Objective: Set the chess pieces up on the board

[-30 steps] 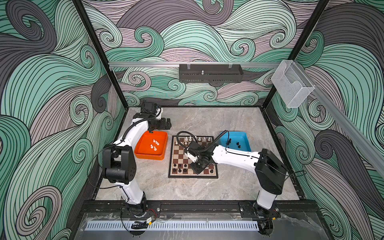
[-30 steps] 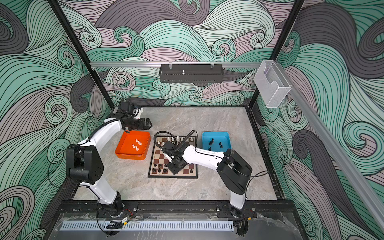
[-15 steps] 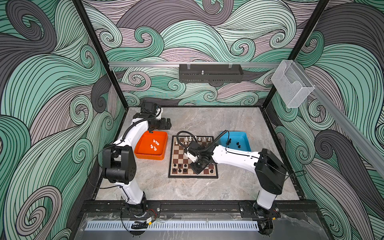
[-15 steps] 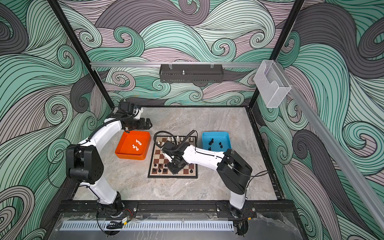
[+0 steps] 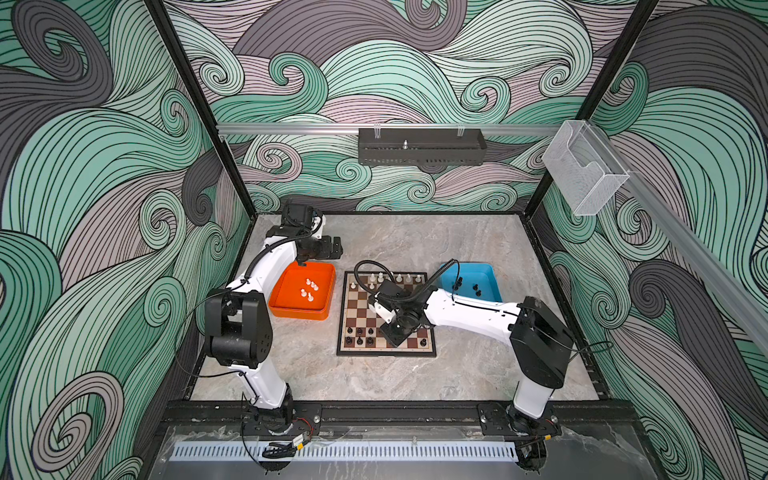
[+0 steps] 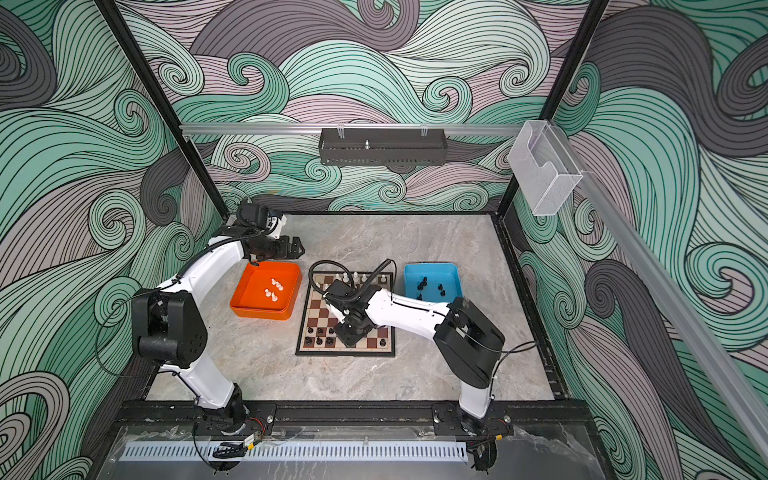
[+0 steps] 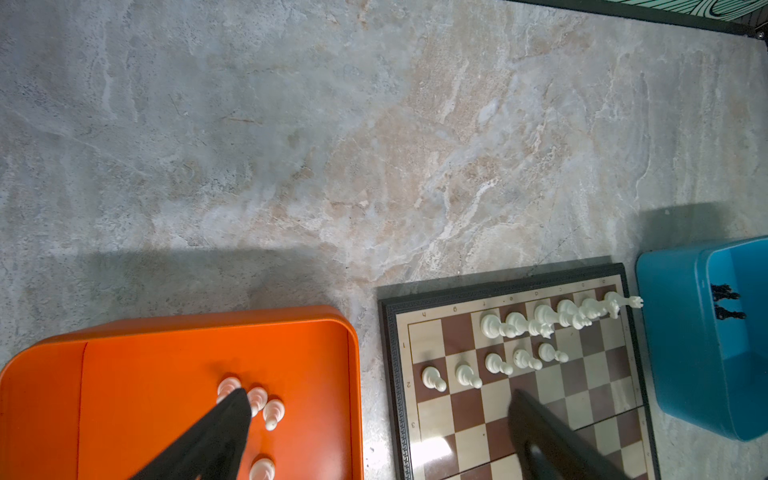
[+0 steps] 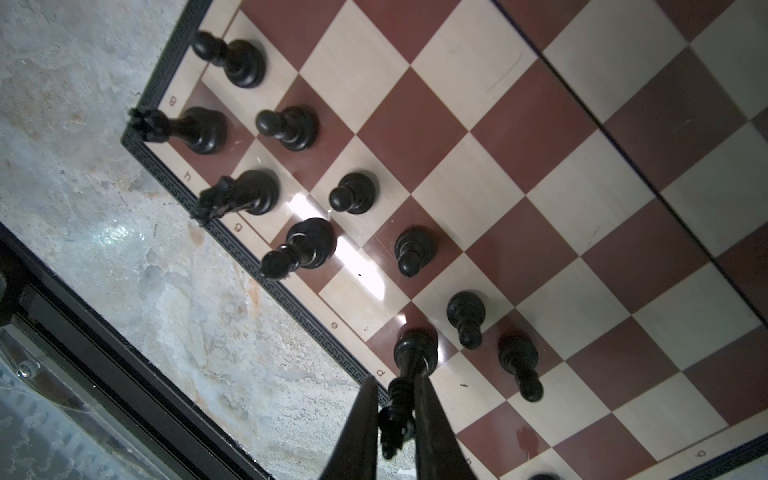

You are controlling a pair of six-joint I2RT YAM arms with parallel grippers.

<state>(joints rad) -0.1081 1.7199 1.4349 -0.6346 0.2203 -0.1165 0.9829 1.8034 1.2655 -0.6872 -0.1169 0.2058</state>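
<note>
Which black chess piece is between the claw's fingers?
The tall black piece in the board's edge row, clasped by the right gripper; the other black pieces stand untouched.

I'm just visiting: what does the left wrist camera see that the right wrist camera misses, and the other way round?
Left wrist only: the orange tray with loose white pieces, the white line-up on the board, the blue tray with spare black pieces, and the open left gripper.

Right wrist only: black chessmen standing on the board, and the right gripper shut on a tall black piece near the board's edge.

Both: the board and the marble tabletop.
</note>
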